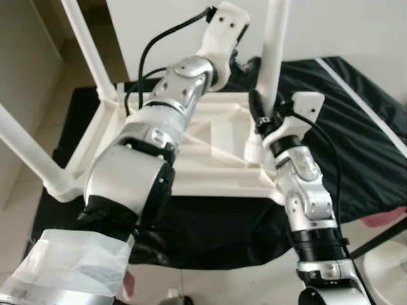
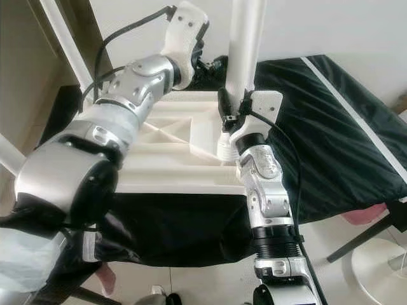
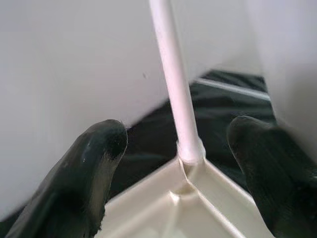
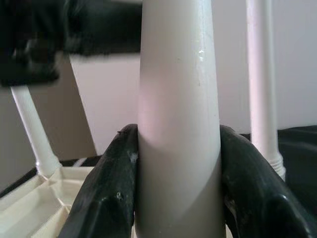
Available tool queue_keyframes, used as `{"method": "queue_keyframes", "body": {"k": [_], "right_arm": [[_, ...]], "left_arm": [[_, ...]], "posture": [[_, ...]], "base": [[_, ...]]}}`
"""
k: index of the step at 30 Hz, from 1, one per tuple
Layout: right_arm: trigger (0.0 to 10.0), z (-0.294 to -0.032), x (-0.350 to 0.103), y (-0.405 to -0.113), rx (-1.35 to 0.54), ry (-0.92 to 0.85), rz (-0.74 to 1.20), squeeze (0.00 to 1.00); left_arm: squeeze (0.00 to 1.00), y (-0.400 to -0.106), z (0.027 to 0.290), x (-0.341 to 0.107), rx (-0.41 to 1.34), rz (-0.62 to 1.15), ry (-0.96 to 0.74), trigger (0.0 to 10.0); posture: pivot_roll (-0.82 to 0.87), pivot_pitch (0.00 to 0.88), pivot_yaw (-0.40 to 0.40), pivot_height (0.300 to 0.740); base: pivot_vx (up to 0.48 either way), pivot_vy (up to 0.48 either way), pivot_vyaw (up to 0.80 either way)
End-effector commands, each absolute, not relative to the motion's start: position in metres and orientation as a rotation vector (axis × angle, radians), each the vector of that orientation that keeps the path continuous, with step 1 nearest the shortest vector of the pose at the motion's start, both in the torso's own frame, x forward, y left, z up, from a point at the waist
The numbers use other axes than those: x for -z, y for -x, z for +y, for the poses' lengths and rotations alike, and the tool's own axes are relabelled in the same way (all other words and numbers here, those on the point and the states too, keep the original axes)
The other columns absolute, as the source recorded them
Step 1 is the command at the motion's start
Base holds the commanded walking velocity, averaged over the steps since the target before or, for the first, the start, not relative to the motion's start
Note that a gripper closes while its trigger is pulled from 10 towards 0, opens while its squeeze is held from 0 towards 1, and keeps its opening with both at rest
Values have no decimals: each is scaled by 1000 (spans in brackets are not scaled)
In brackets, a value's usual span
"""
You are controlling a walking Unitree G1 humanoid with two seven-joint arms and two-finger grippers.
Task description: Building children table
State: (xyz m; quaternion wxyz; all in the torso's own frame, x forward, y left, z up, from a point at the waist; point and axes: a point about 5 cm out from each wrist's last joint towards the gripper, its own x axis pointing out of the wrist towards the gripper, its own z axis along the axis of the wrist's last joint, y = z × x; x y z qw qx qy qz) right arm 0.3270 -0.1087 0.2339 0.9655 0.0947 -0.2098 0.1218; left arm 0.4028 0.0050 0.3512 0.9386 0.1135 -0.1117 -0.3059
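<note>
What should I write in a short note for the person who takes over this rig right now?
Right gripper: shut on the near right table leg, just above its socket.
Left gripper: open, hovering near the far corner leg, not touching it.
The white tabletop lies upside down on the black cloth.
Done: the other three legs stand in their corners.
Left: I cannot tell if the held leg is fully seated; check it, then turn the table upright.
</note>
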Motion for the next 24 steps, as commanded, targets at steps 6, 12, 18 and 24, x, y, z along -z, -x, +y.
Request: {"method": "queue_keyframes", "body": {"k": [6,12,18,24], "right_arm": [[10000,-94,-221,-329,-305,-177,-350,0],[10000,-96,-218,-330,-293,-174,-332,0],[10000,-96,-216,-331,-285,-174,-324,0],[10000,-97,-216,-332,-276,-177,-323,0]], "left_arm": [[0,-383,-23,-385,762,-347,-114,10000],[0,-373,-38,-385,856,-335,-26,10000],[0,-361,-53,-385,927,-338,7,10000],[0,-355,-61,-381,968,-332,14,10000]], "posture": [[-51,0,25,740],[-47,0,18,740],[-41,0,14,740],[-40,0,15,740]], "base": [[0,0,0],[0,0,0],[0,0,0],[0,0,0]]}}
